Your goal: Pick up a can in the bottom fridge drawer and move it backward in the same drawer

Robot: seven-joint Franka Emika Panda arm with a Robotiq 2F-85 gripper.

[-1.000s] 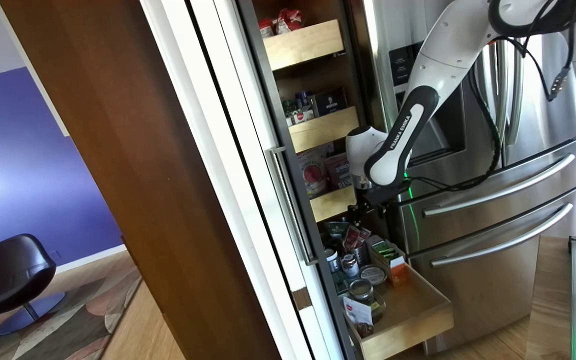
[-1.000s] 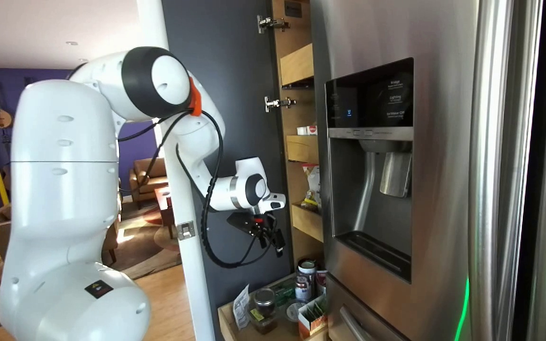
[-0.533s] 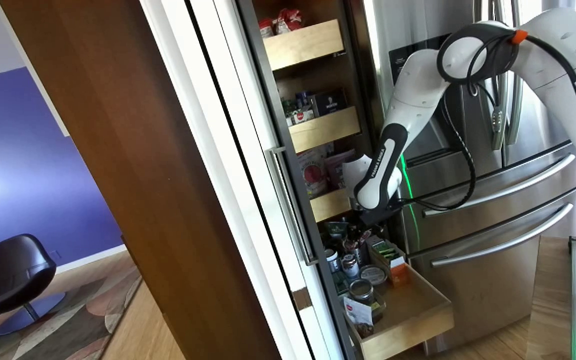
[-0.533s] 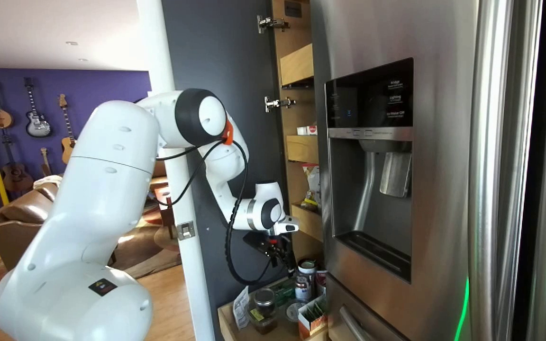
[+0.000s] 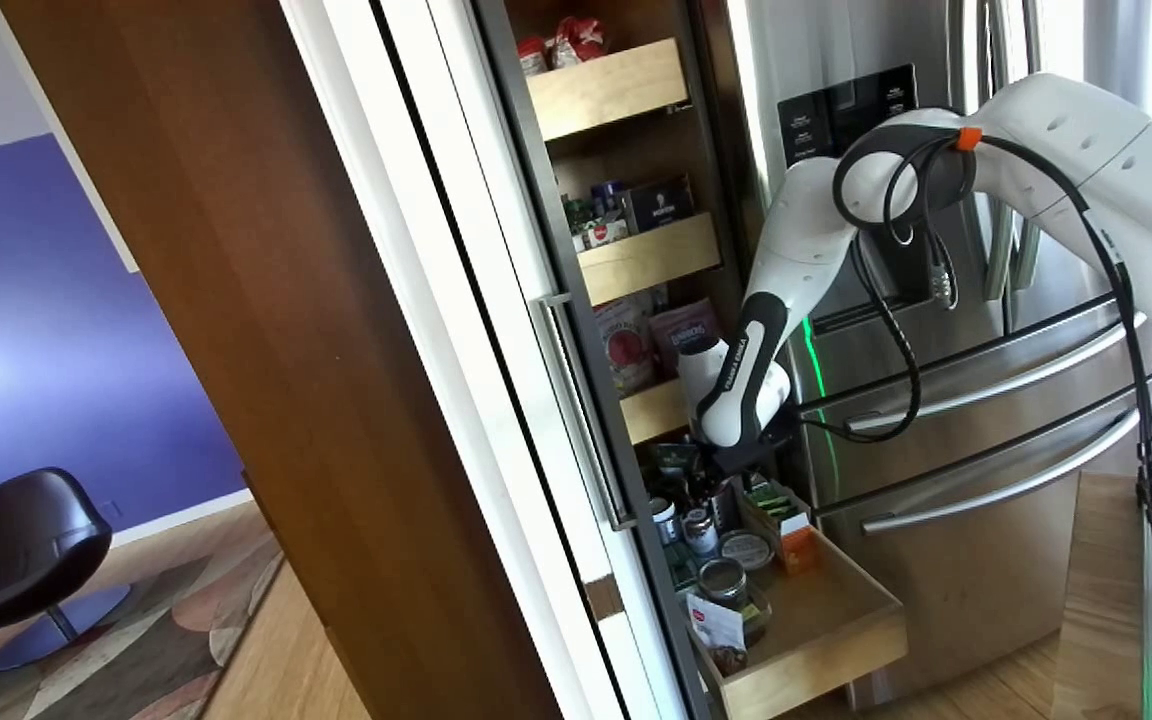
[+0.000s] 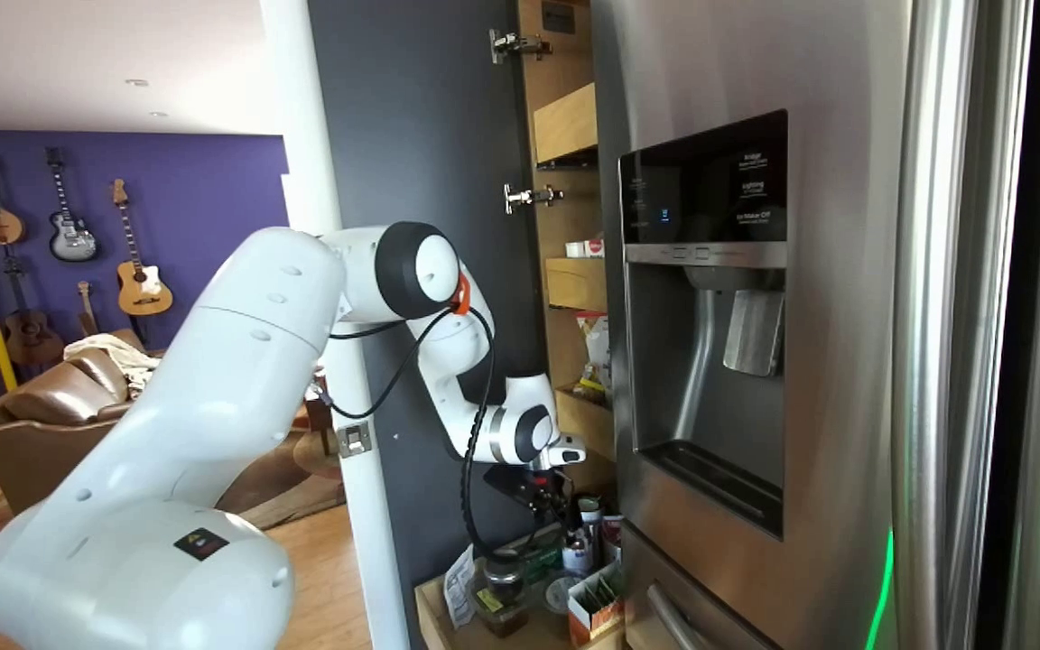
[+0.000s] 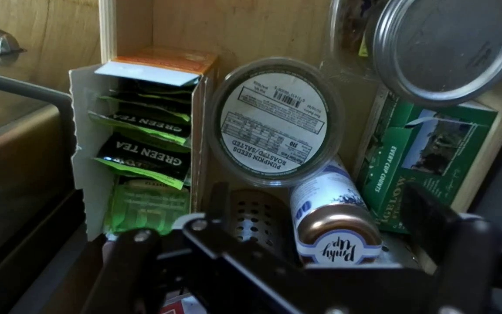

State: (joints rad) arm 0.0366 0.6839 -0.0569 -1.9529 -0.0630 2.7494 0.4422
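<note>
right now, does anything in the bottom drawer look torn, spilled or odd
One thing: in the wrist view, the green tea box in the bottom drawer has a ragged edge along one side panel, likely from being torn open. Its tea packets sit inside, and no spill shows.

We're looking at the drawer (image 5: 816, 666), sitting lowest and pulled out, its plain low front showing pale wood, its floor showing towards that front. In the wrist view we're getting the can (image 7: 334, 211): copper-coloured top gleaming, pale label carrying blue print, "Pinky Up" reading upside down. In an exterior view we're seeing it standing upright inside, well back.
</note>
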